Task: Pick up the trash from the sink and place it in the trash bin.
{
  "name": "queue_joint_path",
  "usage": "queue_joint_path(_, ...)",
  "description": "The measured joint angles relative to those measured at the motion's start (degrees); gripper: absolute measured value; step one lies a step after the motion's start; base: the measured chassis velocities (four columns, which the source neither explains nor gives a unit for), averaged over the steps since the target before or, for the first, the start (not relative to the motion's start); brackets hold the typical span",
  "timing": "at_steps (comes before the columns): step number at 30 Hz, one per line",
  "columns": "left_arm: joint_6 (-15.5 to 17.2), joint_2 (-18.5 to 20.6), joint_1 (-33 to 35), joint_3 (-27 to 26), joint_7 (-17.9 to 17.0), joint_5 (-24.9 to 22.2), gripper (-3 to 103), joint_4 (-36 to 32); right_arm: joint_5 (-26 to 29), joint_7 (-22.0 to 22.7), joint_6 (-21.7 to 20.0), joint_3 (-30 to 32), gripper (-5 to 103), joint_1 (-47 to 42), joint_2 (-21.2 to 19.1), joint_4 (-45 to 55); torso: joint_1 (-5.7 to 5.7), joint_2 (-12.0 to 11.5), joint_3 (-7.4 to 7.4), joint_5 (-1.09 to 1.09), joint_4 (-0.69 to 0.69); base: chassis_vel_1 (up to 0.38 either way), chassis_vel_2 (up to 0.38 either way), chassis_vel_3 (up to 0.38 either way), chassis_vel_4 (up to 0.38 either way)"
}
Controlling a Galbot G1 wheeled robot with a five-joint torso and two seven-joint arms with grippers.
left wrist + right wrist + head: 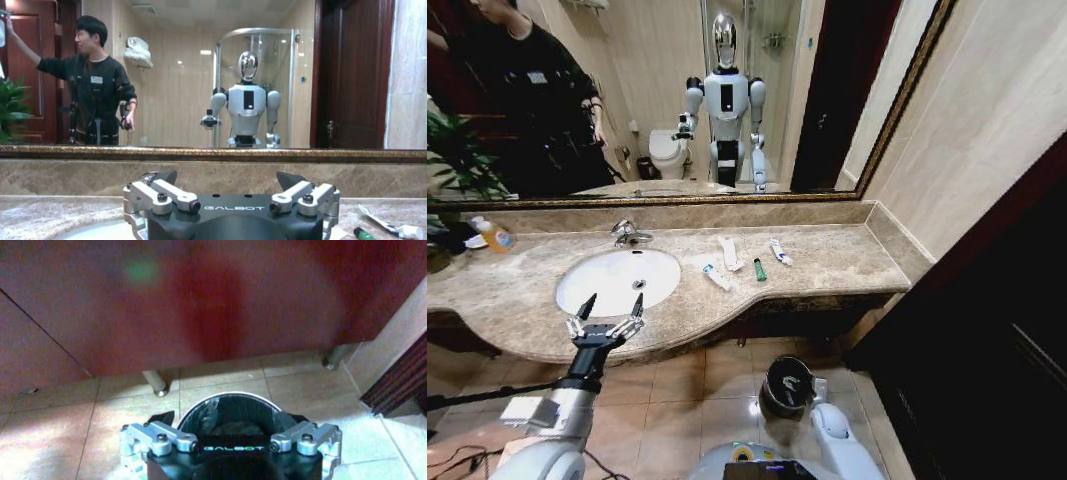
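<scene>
The trash lies on the beige marble countertop point(827, 262) to the right of the sink point(617, 280), not in the basin. It comprises a flat white paper packet point(729, 252), a small white tube with blue print point(716, 276), a dark-green tube point(759, 269) and a second white tube point(779, 252), near one another but mostly apart. The print on the tubes is too small to read.

The only legible writing is "GALBOT", printed in white on the black body of each gripper in both wrist views.

The left gripper point(608, 309) is held over the front rim of the sink, well above the counter. Its jaws are spread wide; it holds nothing and touches nothing. The left wrist view looks past it toward the mirror, with the green tube's tip point(363, 233) and a white tube point(390, 225) on the counter at the frame's edge.

The right gripper point(230, 432) hangs low over the tiled floor point(60, 425), directly above the trash bin point(230, 412). Its jaws are likewise spread and empty. The right wrist view shows crumpled material inside the bin, of a kind that cannot be told. The head view shows the bin point(787, 385) on the floor below the counter's curved front, and a clear bottle of orange liquid point(493, 235) at the counter's far left.
</scene>
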Motion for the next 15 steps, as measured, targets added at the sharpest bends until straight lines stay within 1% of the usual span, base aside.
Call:
queue_joint_path(8, 0.0, 0.0, 0.0, 0.0, 0.0, 0.0, 100, 0.0, 1.28, 0.18, -0.2, -0.19, 100, -1.9, -0.67, 3.27, 0.0, 0.0, 0.0, 0.0, 0.0, 0.0, 0.0, 0.0, 0.0)
queue_joint_path(11, 0.0, 0.0, 0.0, 0.0, 0.0, 0.0, 100, 0.0, 3.48, 1.12, -0.9, -0.23, 100, -4.62, -1.04, 8.88, 0.0, 0.0, 0.0, 0.0, 0.0, 0.0, 0.0, 0.0, 0.0)
queue_joint_path(13, 0.0, 0.0, 0.0, 0.0, 0.0, 0.0, 100, 0.0, 5.01, 2.5, -1.15, -0.1, 100, -6.71, -1.37, 14.29, 0.0, 0.0, 0.0, 0.01, 0.0, 0.0, 0.0, 0.0, 0.0)
queue_joint_path(14, 0.0, 0.0, 0.0, 0.0, 0.0, 0.0, 100, 0.0, 5.01, 2.5, -1.15, -0.1, 100, -6.71, -1.37, 14.29, 0.0, 0.0, 0.0, 0.01, 0.0, 0.0, 0.0, 0.0, 0.0)
queue_joint_path(15, 0.0, 0.0, 0.0, 0.0, 0.0, 0.0, 100, 0.0, 5.61, 3.44, -1.19, 0.11, 100, -8.2, -1.75, 18.02, 0.0, 0.0, 0.0, 0.0, 0.0, 0.0, 0.0, 0.0, 0.0)
